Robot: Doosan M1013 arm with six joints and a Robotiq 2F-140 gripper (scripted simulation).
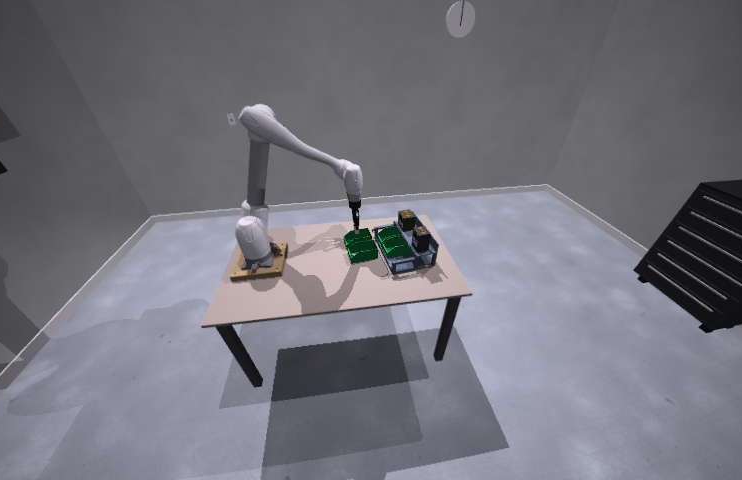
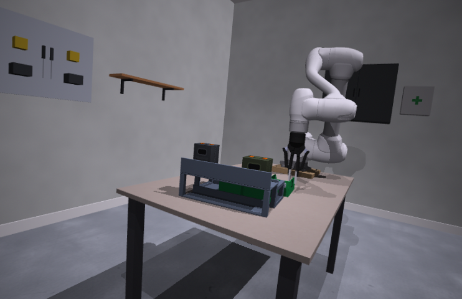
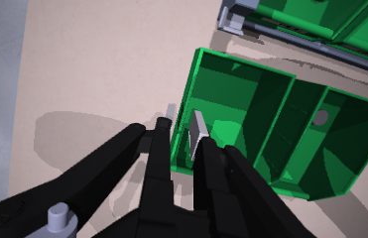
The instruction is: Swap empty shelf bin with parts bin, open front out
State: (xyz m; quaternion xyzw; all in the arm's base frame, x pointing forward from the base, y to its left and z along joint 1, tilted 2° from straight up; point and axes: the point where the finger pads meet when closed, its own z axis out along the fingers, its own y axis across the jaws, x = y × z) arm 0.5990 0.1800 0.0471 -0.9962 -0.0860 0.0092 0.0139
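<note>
My gripper [image 1: 356,230] [image 2: 292,174] [image 3: 182,118] points down, its fingertips a little apart on either side of a thin wall of a green bin [image 2: 289,188] [image 3: 216,106]. A gap shows beside the wall, so it is not clamped. This bin stands upright on the table, and no part shows in the visible part of its floor. Beside it is a green compartment [image 3: 335,144] with a round grey part [image 3: 319,117] in it. The blue-grey shelf [image 2: 226,172] [image 3: 232,20] holds more green bins [image 1: 391,240] [image 2: 230,187] [image 3: 296,12].
A dark box [image 1: 421,239] [image 2: 206,152] and an olive box [image 1: 406,220] [image 2: 256,164] stand at the shelf, rising above it. The shelf's rail runs close beside the table bins. The arm's wooden base plate [image 1: 259,276] is at the other end of the table [image 1: 241,302].
</note>
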